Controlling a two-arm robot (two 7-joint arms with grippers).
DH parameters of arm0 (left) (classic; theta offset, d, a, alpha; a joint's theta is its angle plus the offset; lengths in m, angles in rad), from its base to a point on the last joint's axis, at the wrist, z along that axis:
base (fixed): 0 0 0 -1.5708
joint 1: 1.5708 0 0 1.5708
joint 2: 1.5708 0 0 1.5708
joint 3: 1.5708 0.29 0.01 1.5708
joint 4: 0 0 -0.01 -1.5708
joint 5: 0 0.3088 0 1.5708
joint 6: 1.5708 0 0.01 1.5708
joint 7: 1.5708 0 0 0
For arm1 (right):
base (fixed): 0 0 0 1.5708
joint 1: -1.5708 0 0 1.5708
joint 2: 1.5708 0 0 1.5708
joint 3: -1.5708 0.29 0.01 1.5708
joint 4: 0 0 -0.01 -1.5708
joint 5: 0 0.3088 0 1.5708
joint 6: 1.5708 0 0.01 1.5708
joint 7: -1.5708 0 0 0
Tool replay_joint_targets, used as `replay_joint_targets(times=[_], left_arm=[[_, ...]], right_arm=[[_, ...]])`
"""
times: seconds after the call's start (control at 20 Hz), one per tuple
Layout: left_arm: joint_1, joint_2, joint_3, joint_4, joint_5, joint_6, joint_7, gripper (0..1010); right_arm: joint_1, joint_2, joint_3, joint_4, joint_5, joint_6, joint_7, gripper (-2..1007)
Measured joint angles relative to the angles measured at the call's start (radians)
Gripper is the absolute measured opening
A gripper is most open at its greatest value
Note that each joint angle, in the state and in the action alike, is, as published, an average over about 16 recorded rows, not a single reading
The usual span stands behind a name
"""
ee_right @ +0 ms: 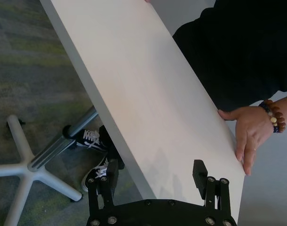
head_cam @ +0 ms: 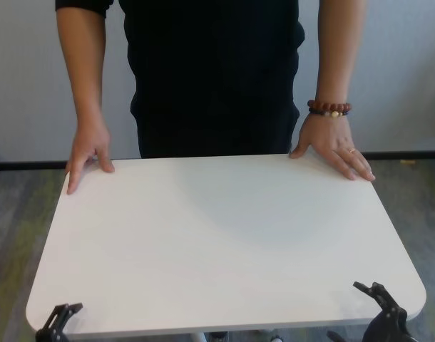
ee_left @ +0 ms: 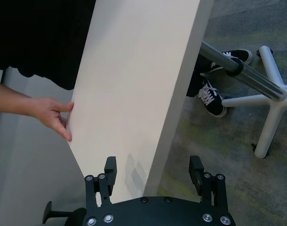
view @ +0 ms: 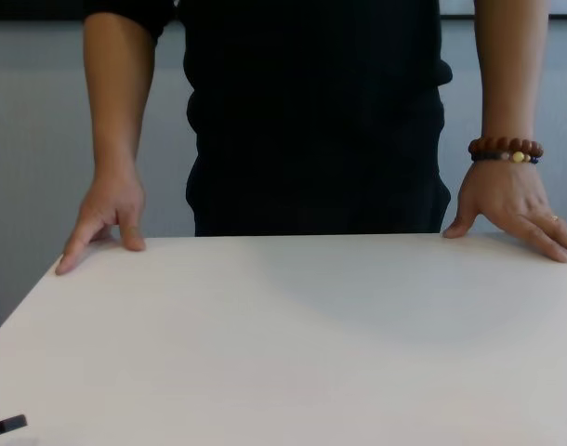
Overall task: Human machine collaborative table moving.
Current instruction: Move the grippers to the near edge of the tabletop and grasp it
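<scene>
Grey carpet, pale wall behind. Table (head_cam: pixel 224 242) centre; human (head_cam: pixel 217 71) far side, hands flat on far corners. Left gripper (ee_left: pixel 153 175) and right gripper (ee_right: pixel 155 176) released, straddling near edge. Pre-grasp step; next: clench both on edge.

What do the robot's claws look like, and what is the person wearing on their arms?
The left claw and right claw are black plastic, each with two short blocky fingers and small silver screws along the base. No cables show. The person has bare forearms below black short sleeves, a brown beaded bracelet on one wrist, and a ring on that hand.
</scene>
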Motion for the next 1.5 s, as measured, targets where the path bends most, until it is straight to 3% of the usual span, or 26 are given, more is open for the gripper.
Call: replay_joint_targets(times=[0.6, 1.5], left_arm=[[-0.032, -0.047, 0.011, 0.025, 0.041, -0.001, -0.034, 1000], [-0.043, -0.102, 0.010, 0.074, 0.110, -0.013, -0.041, 1000]], right_arm=[[0.037, -0.034, -0.003, 0.050, -0.034, -0.005, 0.033, 1001], [0.066, -0.077, -0.002, 0.099, -0.138, -0.012, 0.033, 1001]])
